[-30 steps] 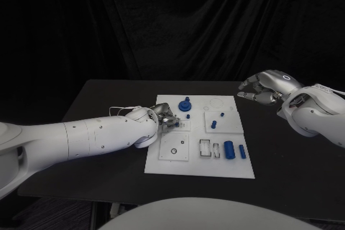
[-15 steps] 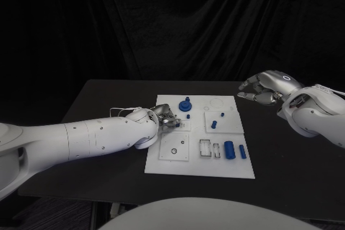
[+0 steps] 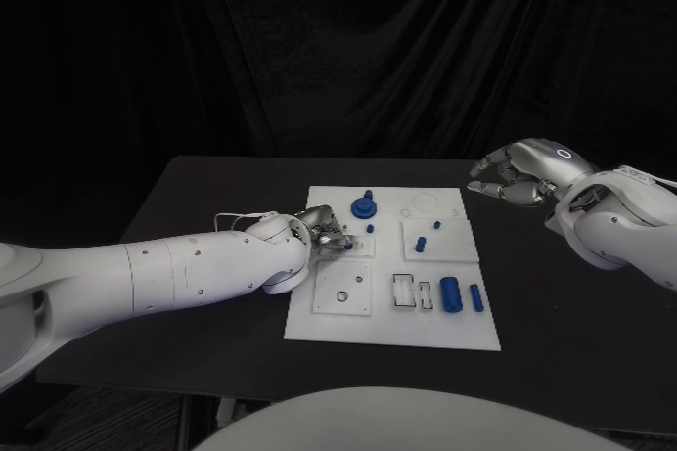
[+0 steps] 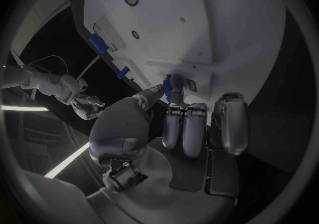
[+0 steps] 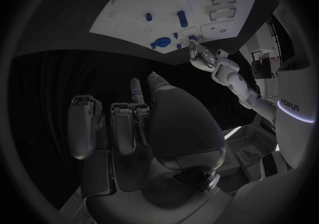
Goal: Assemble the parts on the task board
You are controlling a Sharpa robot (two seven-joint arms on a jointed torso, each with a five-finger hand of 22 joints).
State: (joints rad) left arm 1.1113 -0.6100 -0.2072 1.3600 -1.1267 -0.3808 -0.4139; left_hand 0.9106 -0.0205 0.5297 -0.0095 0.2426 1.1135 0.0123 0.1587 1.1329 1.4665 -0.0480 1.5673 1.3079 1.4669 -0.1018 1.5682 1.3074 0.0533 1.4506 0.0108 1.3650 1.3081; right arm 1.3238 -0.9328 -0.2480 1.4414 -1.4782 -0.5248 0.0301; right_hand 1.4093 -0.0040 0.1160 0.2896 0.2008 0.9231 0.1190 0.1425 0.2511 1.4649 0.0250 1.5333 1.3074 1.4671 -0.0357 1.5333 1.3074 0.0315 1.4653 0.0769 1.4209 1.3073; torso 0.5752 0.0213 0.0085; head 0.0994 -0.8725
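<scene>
On the white task board (image 3: 395, 329), the left hand (image 3: 322, 232) pinches a small blue peg (image 4: 167, 86). Off to the side, the right hand (image 3: 518, 173) hangs curled up, holding nothing.

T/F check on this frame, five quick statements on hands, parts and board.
1. The left hand pinches a small blue part over the task board. True.
2. The right hand rests on the board. False: it hangs off the board's far right corner, fingers curled, holding nothing.
3. A large blue cylinder lies near the board's right side. True.
4. A blue round part with a peg sits at the board's near edge. False: it sits at the far edge.
5. The board lies on a white table. False: the table is black.
</scene>
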